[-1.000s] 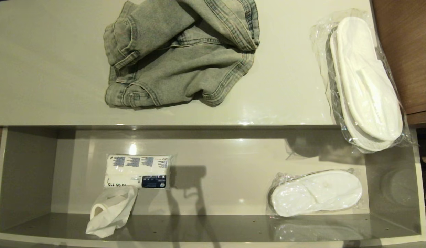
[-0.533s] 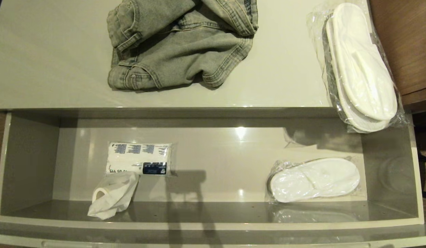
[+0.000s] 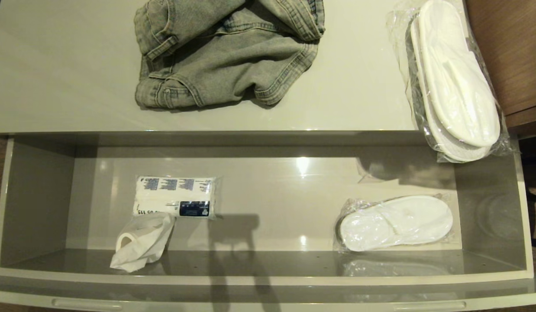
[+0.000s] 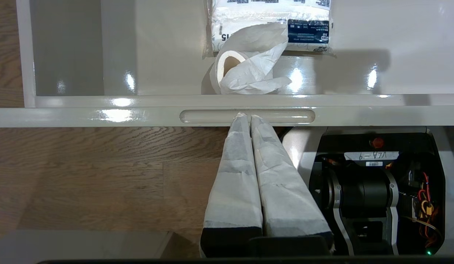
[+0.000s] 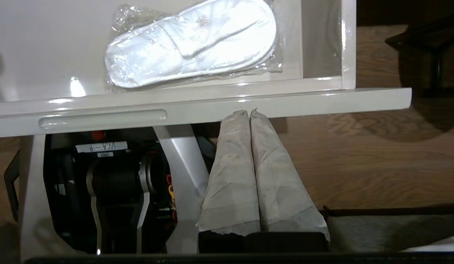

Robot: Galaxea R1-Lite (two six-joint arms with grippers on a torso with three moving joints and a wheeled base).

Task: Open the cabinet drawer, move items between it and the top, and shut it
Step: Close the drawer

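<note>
Lying in crinkly clear plastic, one slipper pack [image 3: 395, 222] is occupying the glossy drawer [image 3: 38, 203] at 4 o'clock; another [image 3: 454, 82], cut off, is overhanging the top [image 3: 69, 78] at 2 o'clock. Both grippers [image 4: 246, 116] [image 5: 248, 112] are staying clenched, empty.

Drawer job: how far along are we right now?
Done: the glossy off-white drawer stands open, and one bagged pair of white slippers lies on the cabinet's off-white top, overhanging its front edge. In hand: nothing; the left pincer and right pincer are shut and empty outside the drawer front. Left: the second bagged slipper pair inside, then closing.
</note>
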